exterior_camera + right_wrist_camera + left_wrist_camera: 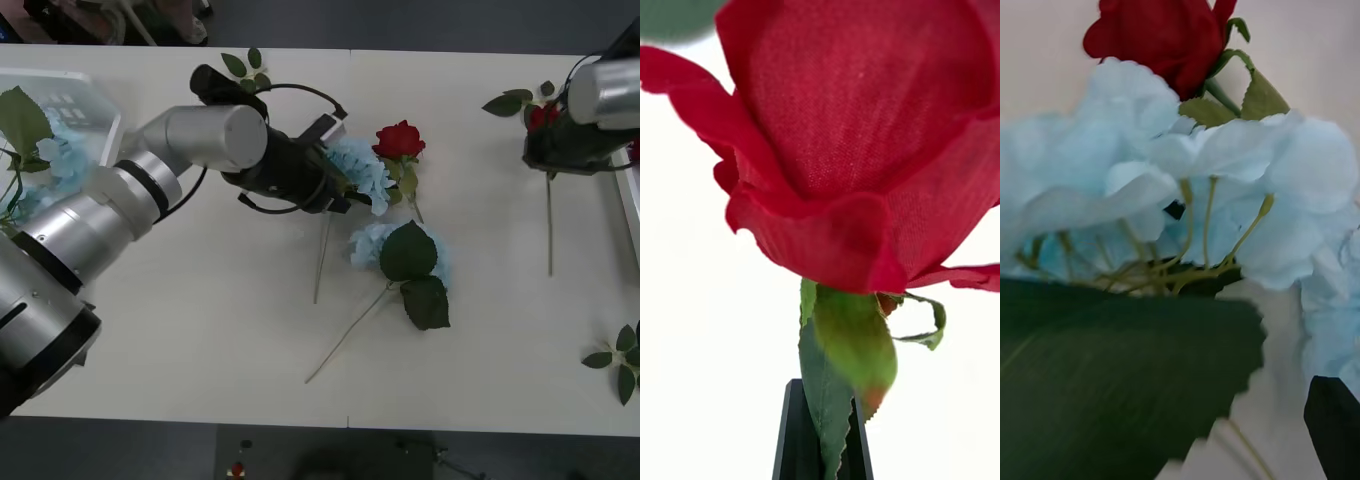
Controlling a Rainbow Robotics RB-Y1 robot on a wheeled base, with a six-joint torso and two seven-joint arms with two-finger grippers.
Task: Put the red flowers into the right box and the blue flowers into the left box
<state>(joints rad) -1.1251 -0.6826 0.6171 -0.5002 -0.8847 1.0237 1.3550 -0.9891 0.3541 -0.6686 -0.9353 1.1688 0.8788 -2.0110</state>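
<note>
At mid-table, your left gripper (pixel 345 185) sits at a blue flower (pixel 362 172) beside a red flower (pixel 399 139); its jaws are open. Right gripper (pixel 548 150) grips another red flower (pixel 865 142) near the right box (pixel 630 200). Next: lift clear, carry to the right box. The left wrist view shows stems up close.

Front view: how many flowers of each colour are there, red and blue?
Red roses: 2, one on the table at, one held by the right gripper.
Blue hydrangeas: 3, one in the left box, one at the left gripper, one on the table.
Total: 5.
A red sliver at the right edge is uncounted.
</note>
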